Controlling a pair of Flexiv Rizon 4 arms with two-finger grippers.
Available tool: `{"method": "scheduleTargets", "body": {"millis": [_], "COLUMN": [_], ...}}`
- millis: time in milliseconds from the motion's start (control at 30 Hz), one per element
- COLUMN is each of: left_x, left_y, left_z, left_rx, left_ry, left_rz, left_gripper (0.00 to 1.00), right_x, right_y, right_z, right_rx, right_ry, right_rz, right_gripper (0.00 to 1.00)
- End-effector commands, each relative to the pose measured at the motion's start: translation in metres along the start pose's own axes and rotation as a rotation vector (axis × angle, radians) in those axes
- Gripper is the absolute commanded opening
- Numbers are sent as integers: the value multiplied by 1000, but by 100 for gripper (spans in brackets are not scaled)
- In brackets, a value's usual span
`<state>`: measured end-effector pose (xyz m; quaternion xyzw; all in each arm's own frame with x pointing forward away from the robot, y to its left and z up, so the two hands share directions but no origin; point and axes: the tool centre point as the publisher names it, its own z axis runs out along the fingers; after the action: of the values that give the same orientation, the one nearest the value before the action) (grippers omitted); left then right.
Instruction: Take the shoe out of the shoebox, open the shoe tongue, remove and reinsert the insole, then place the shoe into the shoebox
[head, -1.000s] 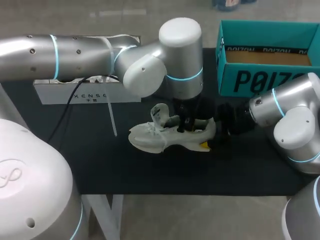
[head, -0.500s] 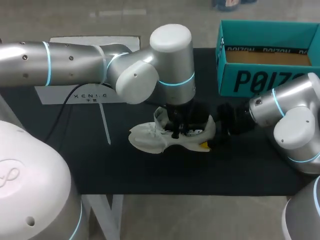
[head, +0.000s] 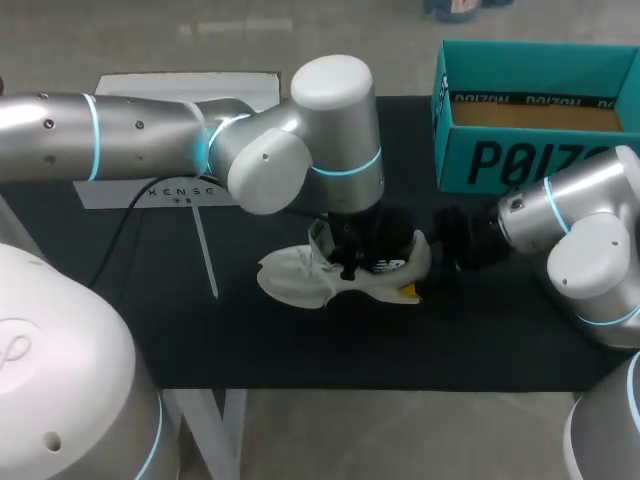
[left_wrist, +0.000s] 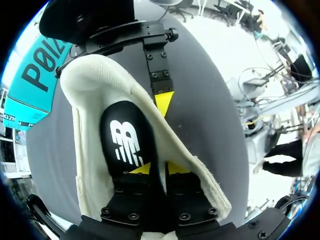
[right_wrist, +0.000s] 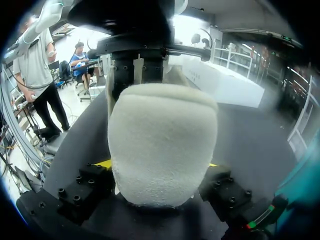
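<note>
While our left jaws are reaching down into the shoe (head: 300, 280) and appear to be pinching a raised fold of the black insole (left_wrist: 125, 140) between nearly closed tips, our right jaws are clamping the heel from both sides, spread as wide as the heel itself. We are judging the main risk to be the insole slipping out of so narrow a pinch during the lift, since only a thin fold is sitting between the tips. The soft collar lining could also be getting caught with it, dragging the whole shoe upward. If the heel clamp is giving way, the shoe is likely to tip or skid on the black surface (head: 300, 350). Both arms are also crowding the same end, so a careless pull could knock them together. The shoe is standing sole down near the middle of the surface, well apart from the teal shoebox (head: 500, 160) at the far right. Its long axis is running across the surface, toe pointing toward our left, heel toward our right arm (head: 580, 230).
</note>
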<state>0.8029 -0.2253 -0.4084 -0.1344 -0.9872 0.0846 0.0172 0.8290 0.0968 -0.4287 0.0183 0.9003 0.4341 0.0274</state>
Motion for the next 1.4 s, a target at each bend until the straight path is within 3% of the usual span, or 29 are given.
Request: {"method": "scheduleTargets", "body": {"millis": [33, 200, 467, 767, 833, 1067, 1167, 1400], "left_x": [2, -3, -13, -19, -20, -26, -28, -24], "left_y": [1, 7, 11, 11, 11, 13, 16, 22], "left_z": [7, 14, 16, 26, 27, 18, 15, 14], "left_rx": [3, -6, -49, -71, -76, -130, -137, -131], "left_ry": [5, 1, -56, -80, -100, -191, -212, -214], "left_rz": [4, -2, 5, 30, 26, 16, 5, -22], "left_gripper": [42, 44, 40, 56, 49, 12, 3, 0], "right_x": [-1, -1, -1, -1, -1, -1, -1, -1], "right_y": [-1, -1, -1, -1, -1, -1, -1, -1], "right_z": [3, 3, 3, 3, 3, 3, 3, 3], "right_rx": [4, 4, 4, 4, 4, 4, 4, 4], "right_ry": [-2, -2, -2, -2, -2, -2, -2, -2], "right_rz": [2, 2, 2, 2, 2, 2, 2, 2], "right_gripper": [0, 0, 0, 0, 0, 0, 0, 0]}}
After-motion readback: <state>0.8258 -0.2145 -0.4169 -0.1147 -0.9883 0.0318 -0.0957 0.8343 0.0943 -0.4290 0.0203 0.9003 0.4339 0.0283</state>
